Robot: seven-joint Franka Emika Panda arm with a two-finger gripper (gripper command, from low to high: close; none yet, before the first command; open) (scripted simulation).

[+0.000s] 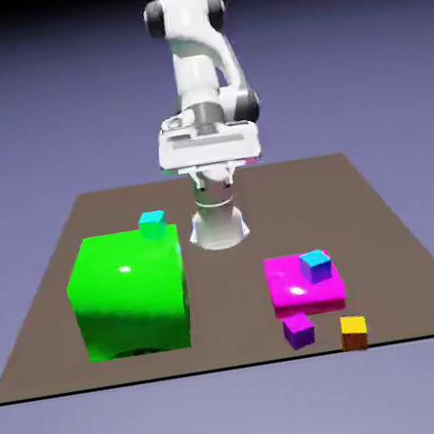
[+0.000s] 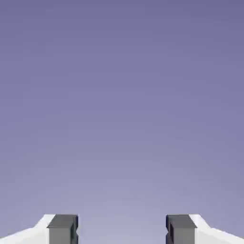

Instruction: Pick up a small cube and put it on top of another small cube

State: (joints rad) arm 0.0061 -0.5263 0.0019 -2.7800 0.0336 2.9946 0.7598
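Gripper (image 2: 122,231) jaws spread, grasping nothing. Small purple cube (image 1: 298,329): judged light, rigid, smooth-faced; best pinched across two opposite vertical faces, mid-height.

The small purple cube (image 1: 298,329) sits flat on the table — just before the magenta slab, near the orange cube.

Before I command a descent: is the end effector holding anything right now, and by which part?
Nothing is held. The end effector stands open with only backdrop between its fingertips, and the small purple cube sits on the table.
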